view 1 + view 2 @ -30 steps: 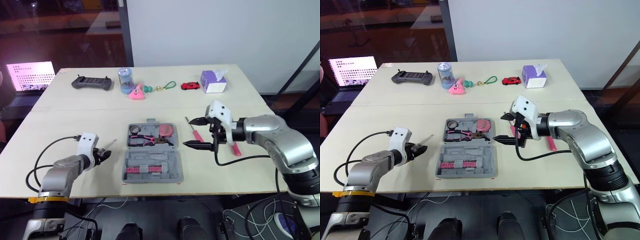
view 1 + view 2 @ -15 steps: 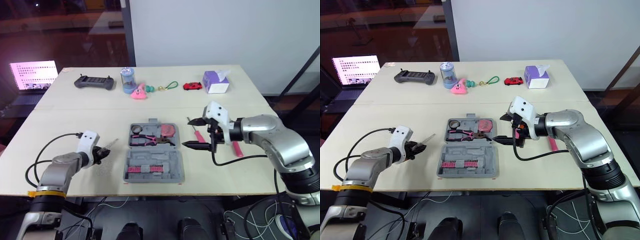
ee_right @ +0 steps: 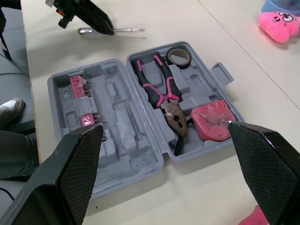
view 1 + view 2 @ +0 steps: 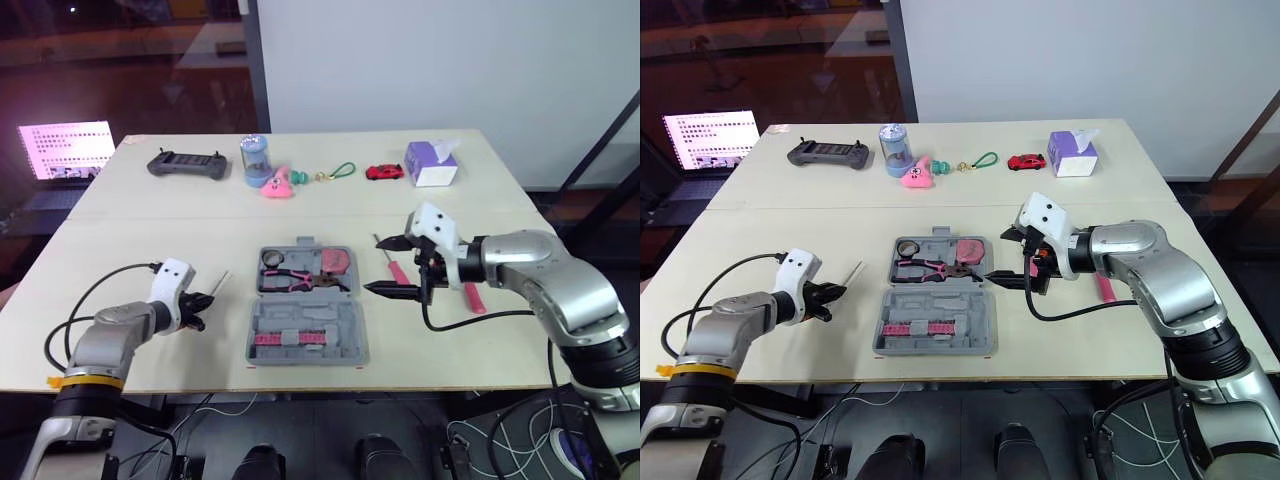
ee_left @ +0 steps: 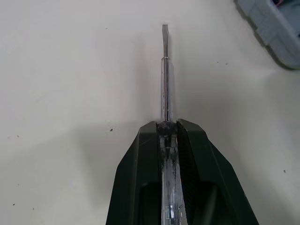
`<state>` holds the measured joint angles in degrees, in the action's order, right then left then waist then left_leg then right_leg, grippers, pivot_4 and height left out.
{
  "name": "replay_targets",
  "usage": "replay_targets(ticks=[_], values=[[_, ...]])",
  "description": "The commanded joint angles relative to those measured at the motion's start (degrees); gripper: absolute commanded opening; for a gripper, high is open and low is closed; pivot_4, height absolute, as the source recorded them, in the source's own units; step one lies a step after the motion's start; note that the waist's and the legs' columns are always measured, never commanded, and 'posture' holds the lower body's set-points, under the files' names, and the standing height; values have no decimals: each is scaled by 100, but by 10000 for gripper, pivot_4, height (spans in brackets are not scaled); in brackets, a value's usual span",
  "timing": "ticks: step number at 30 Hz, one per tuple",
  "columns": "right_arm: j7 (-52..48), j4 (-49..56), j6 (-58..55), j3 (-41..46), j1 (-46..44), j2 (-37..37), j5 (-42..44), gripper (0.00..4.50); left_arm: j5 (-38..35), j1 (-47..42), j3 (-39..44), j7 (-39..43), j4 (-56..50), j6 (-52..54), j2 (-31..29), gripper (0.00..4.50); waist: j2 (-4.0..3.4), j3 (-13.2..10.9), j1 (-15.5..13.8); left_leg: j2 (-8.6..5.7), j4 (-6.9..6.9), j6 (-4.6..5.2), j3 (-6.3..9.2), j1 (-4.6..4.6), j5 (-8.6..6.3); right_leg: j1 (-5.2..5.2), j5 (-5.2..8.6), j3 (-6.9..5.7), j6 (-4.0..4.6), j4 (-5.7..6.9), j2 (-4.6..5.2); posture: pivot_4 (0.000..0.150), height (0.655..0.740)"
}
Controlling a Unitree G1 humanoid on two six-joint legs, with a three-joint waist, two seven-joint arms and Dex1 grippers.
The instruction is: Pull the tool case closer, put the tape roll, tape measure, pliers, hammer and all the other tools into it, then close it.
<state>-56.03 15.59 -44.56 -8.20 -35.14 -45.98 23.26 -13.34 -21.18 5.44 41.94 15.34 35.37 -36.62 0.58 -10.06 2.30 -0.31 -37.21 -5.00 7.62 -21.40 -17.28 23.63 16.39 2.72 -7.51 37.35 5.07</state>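
Note:
The grey tool case (image 4: 357, 338) lies open at the table's middle front. Its far half holds a black tape roll (image 4: 271, 259), pink-handled pliers (image 4: 295, 281) and a pink tape measure (image 4: 337, 262); a pink bit holder (image 3: 84, 101) sits in the near half. Left of the case, my left gripper (image 4: 203, 300) is shut on the clear handle of a flat screwdriver (image 5: 165, 84), whose shaft lies on the table and points toward the case. My right gripper (image 4: 380, 265) hovers open just right of the case. Beside it lie a pink-handled screwdriver (image 4: 398, 270) and another pink tool (image 4: 471, 297).
Along the far edge stand a game controller (image 4: 185, 164), a blue cup (image 4: 252, 158), a pink plush (image 4: 275, 183), a green keyring (image 4: 340, 171), a red toy car (image 4: 381, 172) and a tissue box (image 4: 430, 163). A lit laptop (image 4: 65, 150) sits off the far left.
My left gripper's fingers have shut on the screwdriver's handle. The right arm has held still.

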Motion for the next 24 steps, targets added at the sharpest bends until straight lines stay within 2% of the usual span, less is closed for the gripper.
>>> replay_targets(ticks=[1, 6, 12, 22, 24], values=[[-51, 178, 105, 22, -17, 75, 53, 45000, -373, -339, 194, 602, -506, 183, -437, 113, 0, -1, 5, 0, 0, 0, 0, -1, 0, 0, 0, 0, 0, 0, 0, 1500, 7400], [-58, 444, 81, -6, 230, 133, 128, 45000, -720, -1022, -162, 1738, -806, 436, -1030, 103, 0, -2, 13, 0, 1, 0, 2, -4, 0, -1, 0, -3, 0, -2, 0, 1500, 7400], [205, 792, -40, 86, 493, 340, 214, 45000, -523, -2125, -1001, 2956, -442, 345, -1390, 103, -1, -3, 31, 0, 2, 1, 1, -2, 0, -1, 0, -3, 0, -2, -4, 1500, 7400], [714, 1386, -255, 279, 1038, 373, 331, 45000, 1290, -3321, -3189, 4236, 410, -1390, -1003, 103, -1, -4, 20, 0, 1, 1, 0, -4, 0, -2, 1, -2, -1, -3, -5, 1500, 7400], [820, 1491, -333, 333, 1110, 376, 376, 45000, 1492, -3455, -3464, 4356, 401, -1206, -768, 103, 0, -5, 14, 0, 0, 1, 0, -5, 0, -2, 1, -2, -1, -4, -5, 1500, 7400]])
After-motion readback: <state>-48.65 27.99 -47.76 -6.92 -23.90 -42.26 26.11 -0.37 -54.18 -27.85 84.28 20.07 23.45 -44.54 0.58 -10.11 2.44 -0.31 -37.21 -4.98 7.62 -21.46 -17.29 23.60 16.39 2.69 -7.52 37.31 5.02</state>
